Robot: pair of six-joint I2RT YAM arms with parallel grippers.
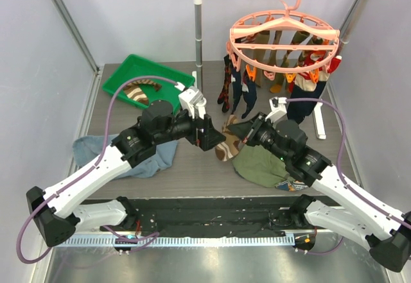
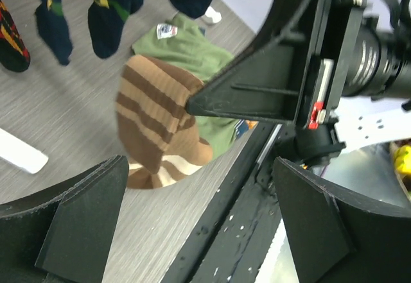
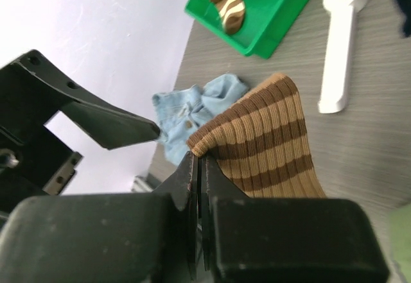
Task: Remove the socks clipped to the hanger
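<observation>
Green tray [image 1: 126,72] (one sock [image 1: 142,92] inside) behind denim [image 1: 90,149], L side.

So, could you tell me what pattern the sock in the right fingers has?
The sock is tan with dark brown stripes, clearest in the right wrist view.

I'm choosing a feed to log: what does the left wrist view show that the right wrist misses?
Left wrist only: the white label on the olive garment and a dark red-patterned sock. Right wrist only: the green tray holding a striped sock, and the denim garment. Both: the brown striped sock pinched in the shut right hand.
</observation>
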